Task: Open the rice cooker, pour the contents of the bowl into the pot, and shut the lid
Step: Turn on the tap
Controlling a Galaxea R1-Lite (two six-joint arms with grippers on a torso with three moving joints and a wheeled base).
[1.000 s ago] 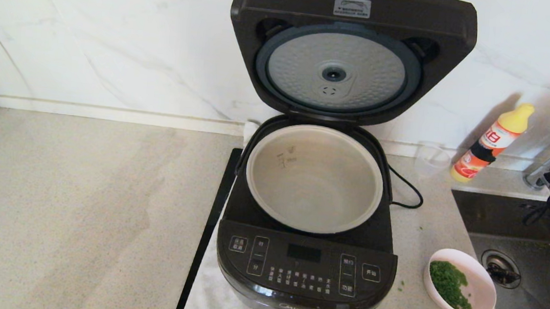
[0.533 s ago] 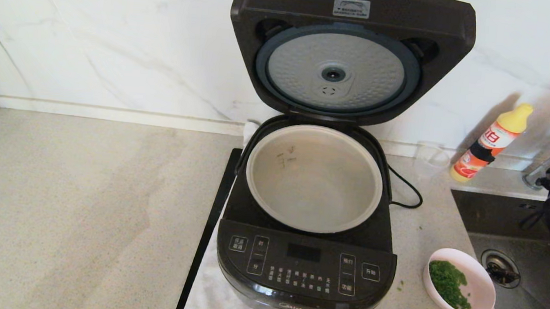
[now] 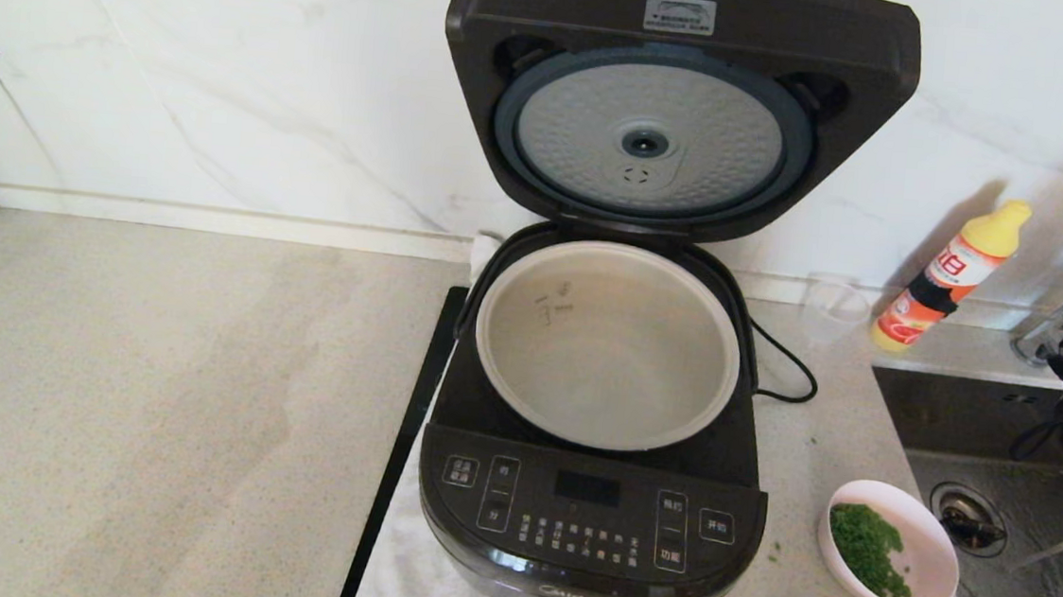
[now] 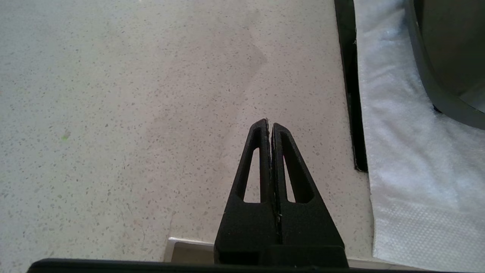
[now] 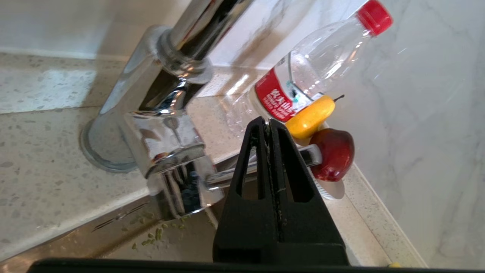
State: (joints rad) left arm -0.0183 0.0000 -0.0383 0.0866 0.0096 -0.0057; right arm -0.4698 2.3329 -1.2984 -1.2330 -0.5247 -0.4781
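Nearest me the bowl (image 3: pixel 891 545) of chopped greens waits on the counter (image 3: pixel 155 383) just right of the rice cooker (image 3: pixel 590 521), whose pot (image 3: pixel 608 342) stands bare under the raised lid (image 3: pixel 678 101), so I judge opening done and pouring next. My right gripper (image 5: pixel 269 123), fingers pressed together on nothing, hangs by the faucet (image 5: pixel 166 113) above the sink (image 3: pixel 1021 584) and must part, then descend past the sink's edge to the bowl's rim. My left gripper (image 4: pixel 270 125), likewise closed and empty, idles over open counter left of the cooker.

glossy blk plastic rice cooker (image 3: pixel 588 521), matt metal pot (image 3: pixel 608 342), speckled stone counter (image 3: pixel 153 402)
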